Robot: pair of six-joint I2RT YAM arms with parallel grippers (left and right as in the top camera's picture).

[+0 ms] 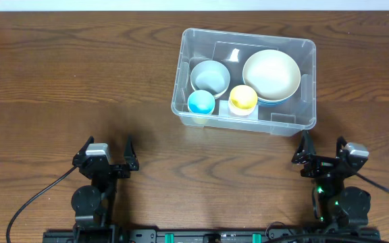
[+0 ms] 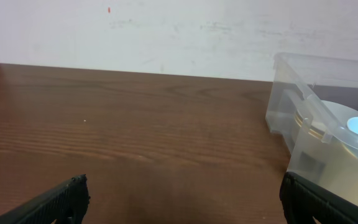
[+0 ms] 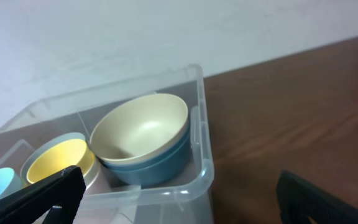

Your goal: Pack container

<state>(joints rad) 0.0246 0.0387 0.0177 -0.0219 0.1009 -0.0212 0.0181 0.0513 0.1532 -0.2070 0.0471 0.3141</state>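
Container loaded, both claws free

The container (image 1: 286,120) sits right of centre, just ahead of my right gripper (image 1: 323,152). That gripper and the left gripper (image 1: 107,152) are both released and empty. The cream bowl (image 1: 271,74) nests in a blue one, probably to leave room for the cups. I can read no writing.

no readable text, labels, signs

Wood table (image 1: 80,81); cream bowl (image 1: 271,74), grey bowl (image 1: 210,76), blue cup (image 1: 201,102), yellow cup (image 1: 243,98).
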